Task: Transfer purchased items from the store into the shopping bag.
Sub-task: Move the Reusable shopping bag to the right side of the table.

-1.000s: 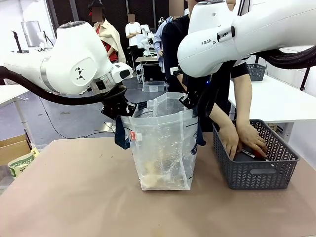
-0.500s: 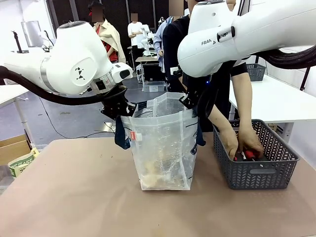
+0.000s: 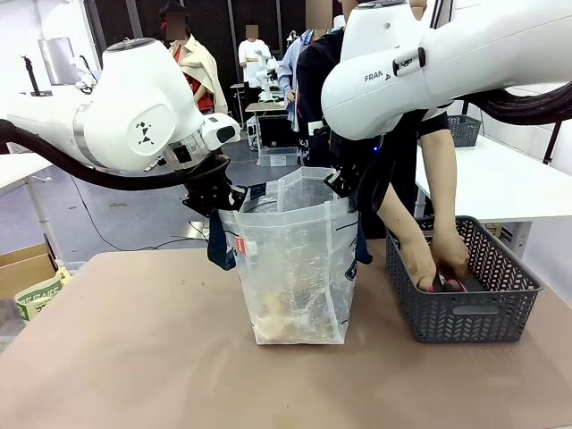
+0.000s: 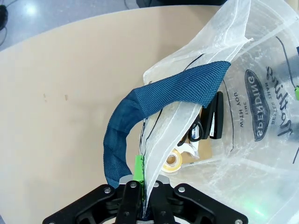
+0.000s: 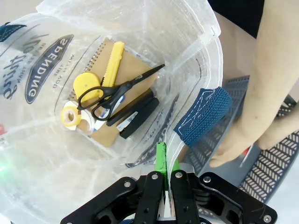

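Both arms are basically just bag holders here. The left pincer (image 4: 141, 184) is pinched tight on the rim of the shopping bag (image 3: 290, 259), right where the navy handle (image 4: 154, 98) loops up past its fingertips. The right pincer (image 5: 163, 175) is clamped on the opposite rim, with the other strap end just beside it. So the bag stands on the table (image 3: 134, 357), held open between the two.

Progress-wise, looking down past the right pincer to the bag's bottom, there's a decent pile in already: a tan notebook (image 5: 135, 70), scissors (image 5: 117, 91), a yellow cutter (image 5: 113, 60), a black stapler (image 5: 140, 112) and a tape roll (image 5: 70, 116).

On the side of the right pincer away from the bag, the person's hands (image 3: 420, 264) are down in the grey basket (image 3: 465, 317), closing around a red thing (image 3: 451, 286). My guess is we're well into it, with at least that red one left to go in. I can't tell what else is in the basket.
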`<state>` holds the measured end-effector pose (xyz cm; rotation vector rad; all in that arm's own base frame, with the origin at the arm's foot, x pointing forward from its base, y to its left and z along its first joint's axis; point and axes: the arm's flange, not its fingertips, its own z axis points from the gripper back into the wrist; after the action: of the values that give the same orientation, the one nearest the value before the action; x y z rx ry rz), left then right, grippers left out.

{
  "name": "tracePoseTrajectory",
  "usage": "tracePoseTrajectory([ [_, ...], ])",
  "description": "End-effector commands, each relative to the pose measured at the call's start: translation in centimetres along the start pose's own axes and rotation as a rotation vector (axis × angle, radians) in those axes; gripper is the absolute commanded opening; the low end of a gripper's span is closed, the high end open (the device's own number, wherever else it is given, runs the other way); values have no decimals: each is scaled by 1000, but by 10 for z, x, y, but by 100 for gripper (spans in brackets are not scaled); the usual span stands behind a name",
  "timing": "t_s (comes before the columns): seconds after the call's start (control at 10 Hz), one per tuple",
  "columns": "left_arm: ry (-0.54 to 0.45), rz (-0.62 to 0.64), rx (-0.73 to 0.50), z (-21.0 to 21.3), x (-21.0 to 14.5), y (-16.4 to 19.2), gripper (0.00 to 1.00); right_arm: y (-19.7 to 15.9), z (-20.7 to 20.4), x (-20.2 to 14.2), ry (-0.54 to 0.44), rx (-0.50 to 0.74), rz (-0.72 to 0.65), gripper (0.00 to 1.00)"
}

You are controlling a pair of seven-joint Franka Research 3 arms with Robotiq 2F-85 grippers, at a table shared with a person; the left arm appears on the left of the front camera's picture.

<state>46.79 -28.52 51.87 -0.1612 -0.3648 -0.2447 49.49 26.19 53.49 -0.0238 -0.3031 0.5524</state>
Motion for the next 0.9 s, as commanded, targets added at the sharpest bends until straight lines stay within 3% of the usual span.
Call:
tracePoseTrajectory([
  [0.0,-2,2,0,1,0,1,0,-1,0,0,-1,0,-2,0],
  [0.8,-2,2,0,1,0,1,0,-1,0,0,-1,0,-2,0],
])
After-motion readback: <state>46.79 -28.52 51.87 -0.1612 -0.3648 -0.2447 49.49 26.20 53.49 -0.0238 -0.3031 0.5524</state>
